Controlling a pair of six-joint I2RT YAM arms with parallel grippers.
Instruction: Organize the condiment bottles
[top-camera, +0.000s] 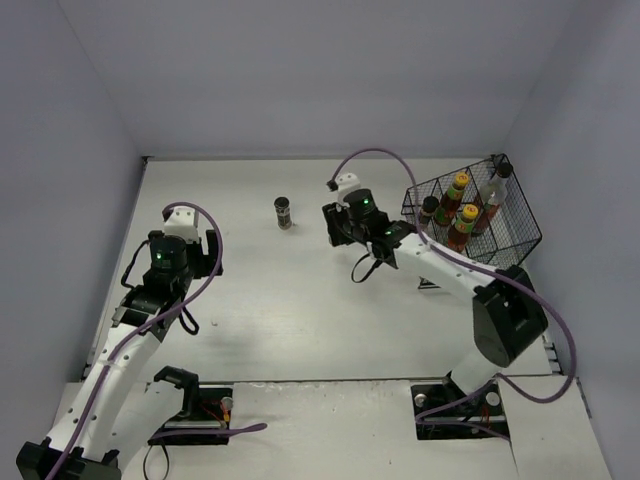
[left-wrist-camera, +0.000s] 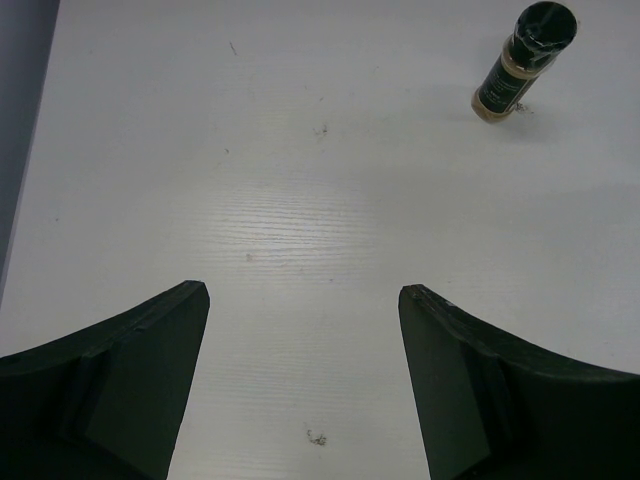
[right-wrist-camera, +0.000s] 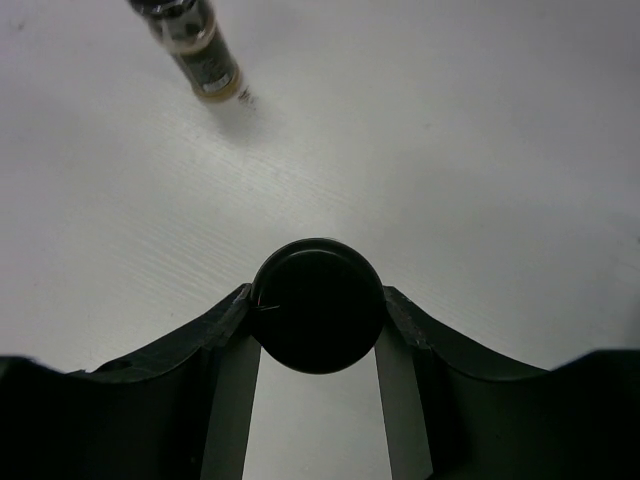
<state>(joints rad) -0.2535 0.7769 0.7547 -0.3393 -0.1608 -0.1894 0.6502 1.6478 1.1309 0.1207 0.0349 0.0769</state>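
One spice jar (right-wrist-camera: 318, 325) inside outstretched right pincer (right-wrist-camera: 318, 296)

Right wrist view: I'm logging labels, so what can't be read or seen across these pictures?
Black-lidded jar in the right gripper: right wrist view, its lid hides the body.
Short dark spice jar on the table: right wrist view, top edge cuts its lid.
Bottles in the black wire basket: top view, labels too small.

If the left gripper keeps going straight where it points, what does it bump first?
Probably just the table. The open left gripper points at bare tabletop, and the spice jar stands off to the right of that line.
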